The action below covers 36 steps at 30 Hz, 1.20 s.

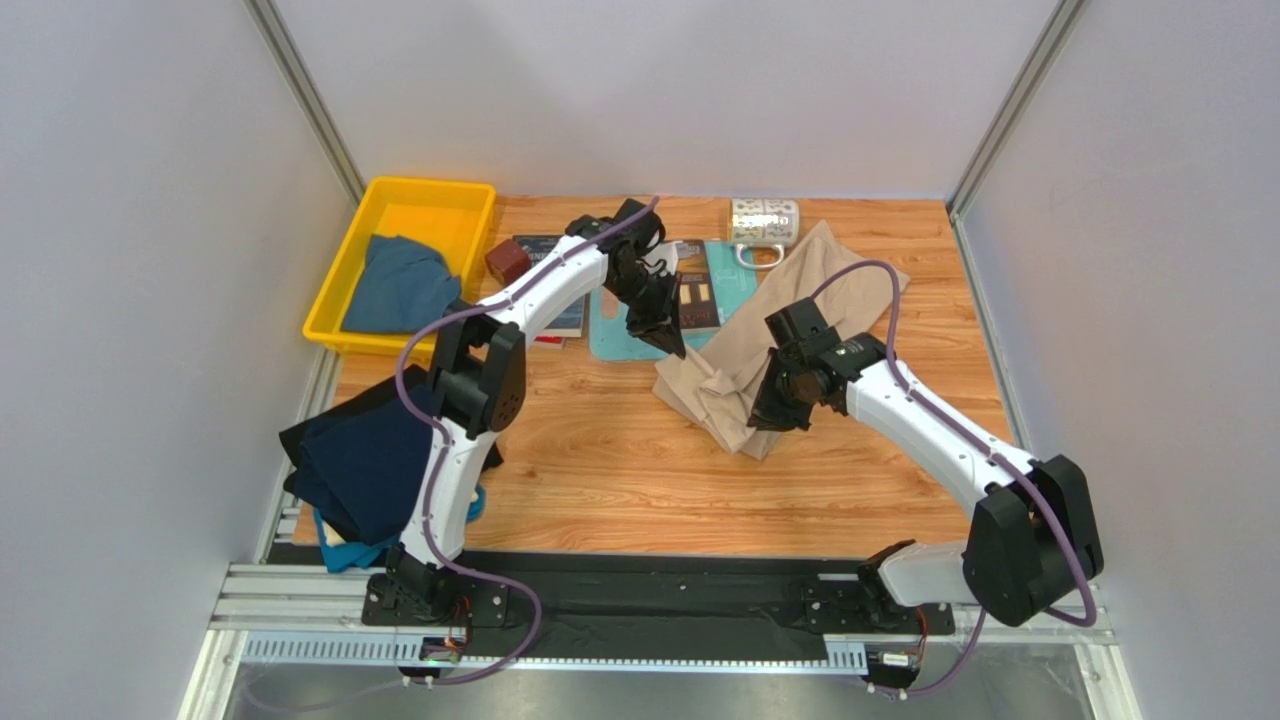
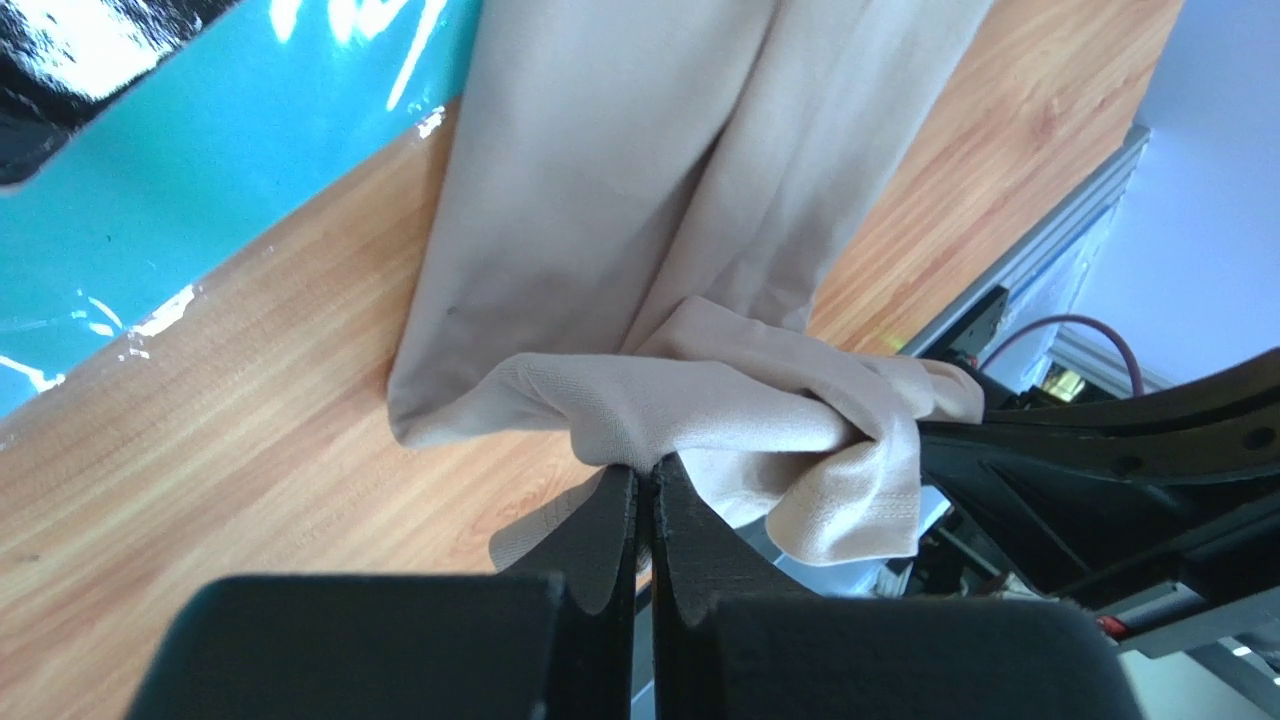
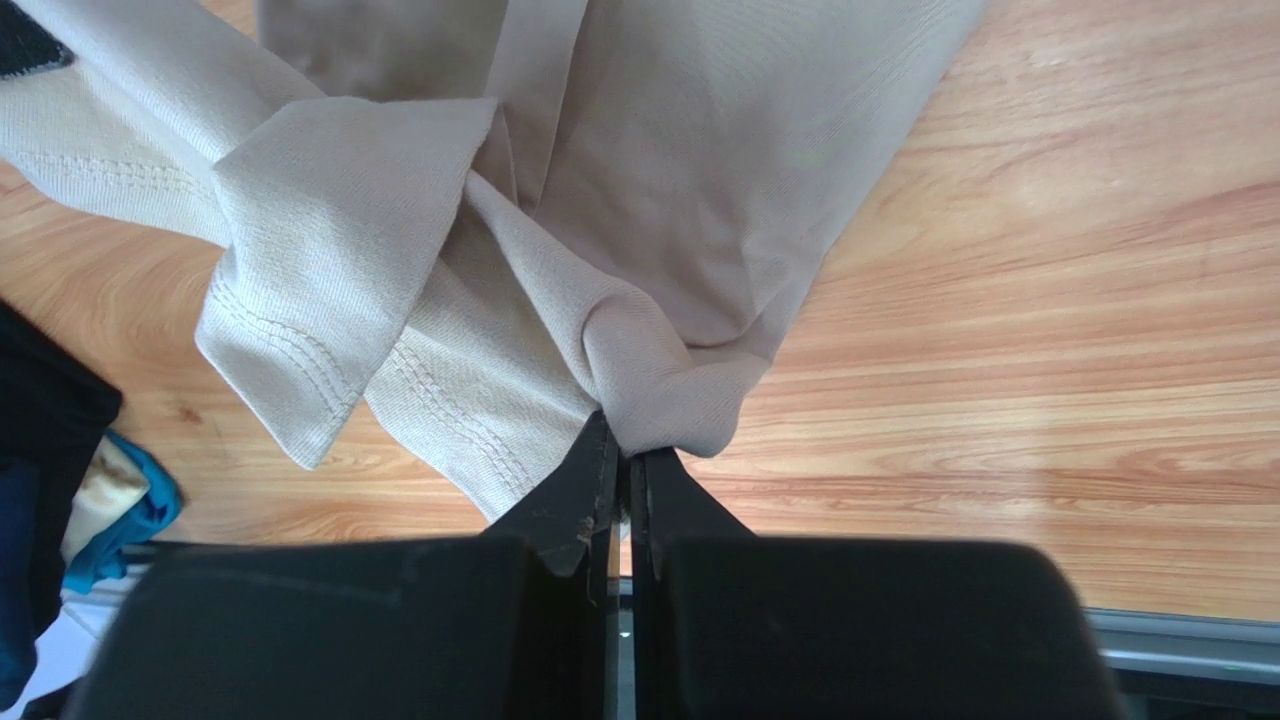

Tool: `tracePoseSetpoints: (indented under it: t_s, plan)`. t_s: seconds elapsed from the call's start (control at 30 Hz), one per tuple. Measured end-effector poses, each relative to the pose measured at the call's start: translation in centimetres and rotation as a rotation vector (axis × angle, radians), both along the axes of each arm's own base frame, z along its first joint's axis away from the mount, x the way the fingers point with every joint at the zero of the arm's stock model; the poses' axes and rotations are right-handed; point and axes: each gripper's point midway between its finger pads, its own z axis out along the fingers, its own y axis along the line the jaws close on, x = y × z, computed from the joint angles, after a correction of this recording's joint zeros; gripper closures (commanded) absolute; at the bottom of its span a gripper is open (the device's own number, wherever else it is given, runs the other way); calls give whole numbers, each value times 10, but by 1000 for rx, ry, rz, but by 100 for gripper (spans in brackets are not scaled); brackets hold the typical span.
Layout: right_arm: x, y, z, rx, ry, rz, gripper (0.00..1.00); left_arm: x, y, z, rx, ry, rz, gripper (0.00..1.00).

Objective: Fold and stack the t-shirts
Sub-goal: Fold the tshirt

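Observation:
The beige t-shirt (image 1: 781, 323) lies bunched and stretched across the middle of the table. My left gripper (image 1: 663, 333) is shut on a fold of it (image 2: 661, 413) near its left edge, lifted off the wood. My right gripper (image 1: 768, 408) is shut on another fold of the same shirt (image 3: 661, 398) at its near end, hems hanging to the left. A dark navy shirt (image 1: 361, 458) lies over the table's left edge with teal cloth (image 1: 353, 555) under it. A dusty blue shirt (image 1: 398, 285) sits in the yellow bin (image 1: 343, 258).
A light-teal board (image 1: 619, 333) lies under the left gripper, also in the left wrist view (image 2: 226, 165). A book and small brown box (image 1: 508, 261) sit beside the bin. A patterned mug (image 1: 765, 222) stands at the back. Grey walls enclose the table.

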Motion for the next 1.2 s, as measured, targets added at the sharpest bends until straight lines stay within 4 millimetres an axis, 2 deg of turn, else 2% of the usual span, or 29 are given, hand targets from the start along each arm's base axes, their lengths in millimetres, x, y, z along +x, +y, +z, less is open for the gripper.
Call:
tracePoseSetpoints:
  t_s: [0.2,0.4,0.63,0.83,0.93,1.03,1.13,1.17,1.2]
  plan:
    - [9,-11,-8,-57,13,-15,100,8,-14,-17,-12,27,28,100]
    - [10,-25,-12,-115,16,-42,100,16,-45,-22,-95,2,-3,100]
    - [12,-40,-14,-175,10,-67,100,23,-71,-21,-184,-39,-41,100]
    - [20,-48,-15,-206,8,-73,100,28,-76,-18,-214,-61,-42,100]
    - [25,-51,-27,-232,31,-69,100,30,-78,-24,-214,-62,-42,100]
    - [28,-53,-42,-255,64,-66,100,32,-77,-37,-202,-46,-38,100]
    - [30,-54,-52,-270,86,-63,100,33,-76,-55,-186,-26,-33,91]
    - [31,-54,-54,-273,88,-63,100,33,-76,-62,-182,-18,-31,85]
    - [33,-54,-56,-276,90,-64,95,33,-75,-68,-177,-9,-29,82]
